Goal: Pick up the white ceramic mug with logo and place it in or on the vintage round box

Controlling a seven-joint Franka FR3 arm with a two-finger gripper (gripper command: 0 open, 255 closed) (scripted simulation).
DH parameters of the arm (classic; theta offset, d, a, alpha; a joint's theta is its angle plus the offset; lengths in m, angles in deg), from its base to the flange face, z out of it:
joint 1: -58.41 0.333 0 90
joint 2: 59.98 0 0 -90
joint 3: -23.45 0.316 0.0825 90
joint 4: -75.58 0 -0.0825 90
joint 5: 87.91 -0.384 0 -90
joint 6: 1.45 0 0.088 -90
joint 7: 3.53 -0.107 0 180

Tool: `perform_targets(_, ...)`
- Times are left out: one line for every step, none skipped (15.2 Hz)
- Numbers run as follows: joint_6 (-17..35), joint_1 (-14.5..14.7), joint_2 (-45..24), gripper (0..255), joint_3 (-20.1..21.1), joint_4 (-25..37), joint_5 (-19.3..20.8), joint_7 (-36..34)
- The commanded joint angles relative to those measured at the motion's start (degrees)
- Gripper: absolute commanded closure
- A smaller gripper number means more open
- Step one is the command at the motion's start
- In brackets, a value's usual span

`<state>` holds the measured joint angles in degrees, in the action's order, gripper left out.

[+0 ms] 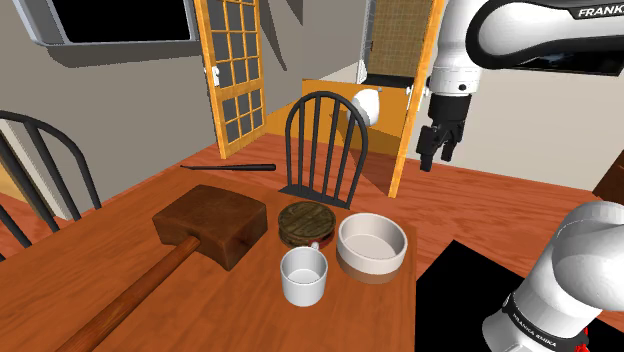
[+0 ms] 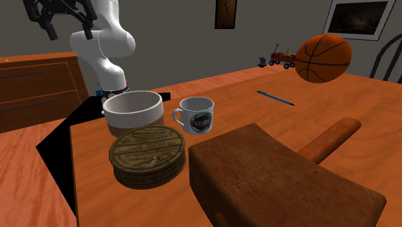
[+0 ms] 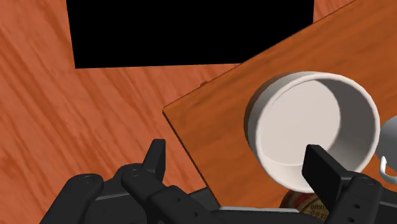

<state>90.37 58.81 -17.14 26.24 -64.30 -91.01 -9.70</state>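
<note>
The white mug [image 1: 304,275] with a dark logo [image 2: 198,115] stands upright on the wooden table, near its edge. Just behind it in the shoulder view lies the round box [image 1: 306,221], a flat olive-brown tin with a closed embossed lid [image 2: 147,155]. My black gripper [image 1: 437,158] hangs high in the air, well above the table and off to the shoulder view's right of both. It is open and holds nothing [image 3: 240,165]. In the wrist view part of the mug peeks in at the right edge, with a sliver of the box [image 3: 312,203] close by.
A white bowl [image 1: 372,245] with a tan base stands next to the mug and box, under the gripper's fingers [image 3: 324,168]. A large wooden mallet [image 1: 210,225] lies across the table. There are also a pen [image 2: 276,97], a basketball [image 2: 323,58] and a dark chair [image 1: 325,150].
</note>
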Motion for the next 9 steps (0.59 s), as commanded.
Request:
perform_targets(0.0,0.0,0.0,0,0.0,0.0,0.0,0.0)
perform_targets(1.19,0.56,-0.41,0,1.2,-0.48,-0.79,-1.15)
perform_targets(2.39,1.11,-0.9,0,2.42,-0.9,-1.57,-2.29)
perform_targets(3.62,1.66,-1.48,0,3.63,-1.24,-2.31,-3.42)
perform_targets(4.87,2.2,-2.14,0,4.85,-1.51,-3.03,-4.56)
perform_targets(6.13,2.72,-2.89,0,6.08,-1.71,-3.72,-5.69)
perform_targets(7.41,3.21,-3.72,0,7.33,-1.84,-4.37,-6.82)
perform_targets(8.69,3.68,-4.63,0,8.58,-1.89,-4.98,-7.94)
perform_targets(9.99,4.14,-5.62,0,9.83,-1.88,-5.54,-9.08)
